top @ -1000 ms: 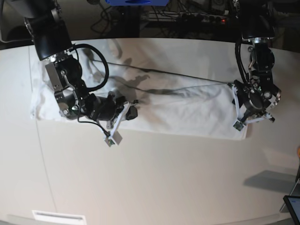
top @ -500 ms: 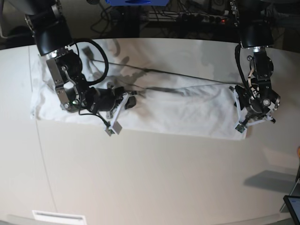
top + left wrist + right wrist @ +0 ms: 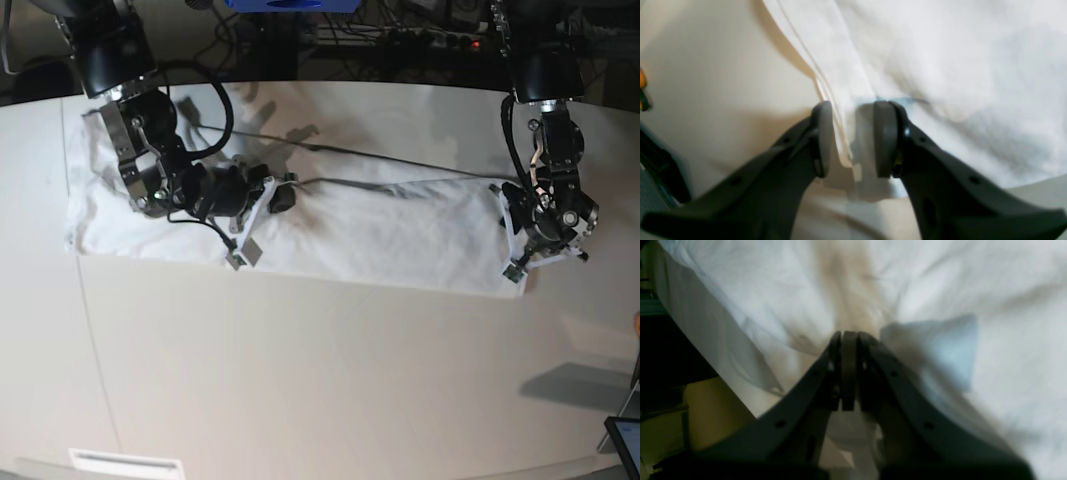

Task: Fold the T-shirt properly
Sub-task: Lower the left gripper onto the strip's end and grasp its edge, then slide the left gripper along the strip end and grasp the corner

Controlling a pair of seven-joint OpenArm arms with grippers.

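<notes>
I see the T-shirt (image 3: pixel 380 225) spread across the far half of the tabletop (image 3: pixel 330 390). My left gripper (image 3: pixel 852 139) straddles its right edge, jaws apart — my right gripper (image 3: pixel 848 371) is pressed together over mid-cloth.

T-shirt (image 3: pixel 380 225): plain white, soft cotton, lying folded into a long wrinkled band across the far part of the tabletop. Layered hemmed edges visible at one end; creases and a raised ridge along its length.
</notes>
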